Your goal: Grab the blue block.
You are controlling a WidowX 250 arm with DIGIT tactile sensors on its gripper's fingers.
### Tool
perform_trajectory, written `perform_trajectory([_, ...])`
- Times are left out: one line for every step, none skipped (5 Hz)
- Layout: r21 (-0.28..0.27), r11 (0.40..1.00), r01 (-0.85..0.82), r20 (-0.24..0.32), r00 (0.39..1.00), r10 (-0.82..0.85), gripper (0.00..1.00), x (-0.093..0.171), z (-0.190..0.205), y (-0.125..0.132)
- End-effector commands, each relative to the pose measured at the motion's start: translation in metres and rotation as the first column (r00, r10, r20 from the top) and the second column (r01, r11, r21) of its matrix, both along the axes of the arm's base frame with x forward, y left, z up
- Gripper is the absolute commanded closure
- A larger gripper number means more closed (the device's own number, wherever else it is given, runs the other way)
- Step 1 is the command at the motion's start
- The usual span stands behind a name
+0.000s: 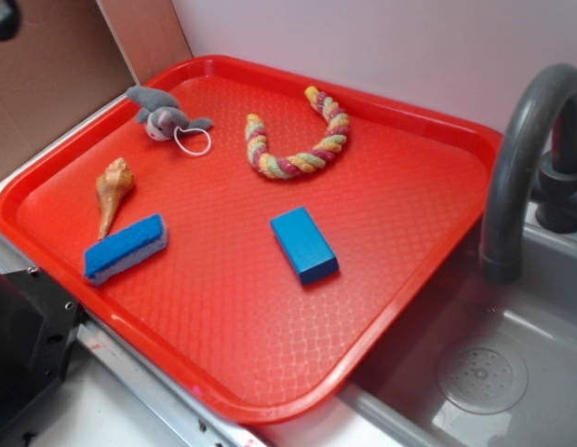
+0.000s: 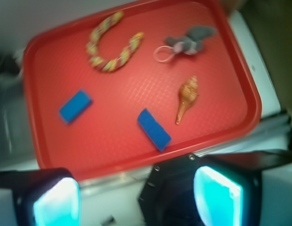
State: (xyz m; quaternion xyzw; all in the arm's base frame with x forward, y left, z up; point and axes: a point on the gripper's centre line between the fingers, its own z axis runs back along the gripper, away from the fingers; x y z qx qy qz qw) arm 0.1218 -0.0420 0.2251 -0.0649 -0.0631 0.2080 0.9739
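plain blue block point(image 1: 303, 244) on waffle-textured red tray point(image 1: 409, 214)

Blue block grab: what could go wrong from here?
1. Wrong target: the blue sponge lies on the same red tray and looks much like the blue block, more so in the blurred wrist view.
2. The open gripper sits off the tray's near edge; a low approach might clip the rim.

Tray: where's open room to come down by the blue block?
Bare red tray lies between the blue block and the faucet-side rim, and toward the near rim. Crowded along the far-left: sponge, seashell, plush toy, rope ring.
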Motion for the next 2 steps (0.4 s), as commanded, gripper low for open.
perform_trajectory([-0.05, 0.97, -0.238, -0.114, 0.966, 0.231, 0.0, 0.042, -0.031, -0.048])
perform_trajectory([-0.041, 0.909, -0.415, -0.12, 0.905, 0.408, 0.0, 0.063, -0.046, -0.062])
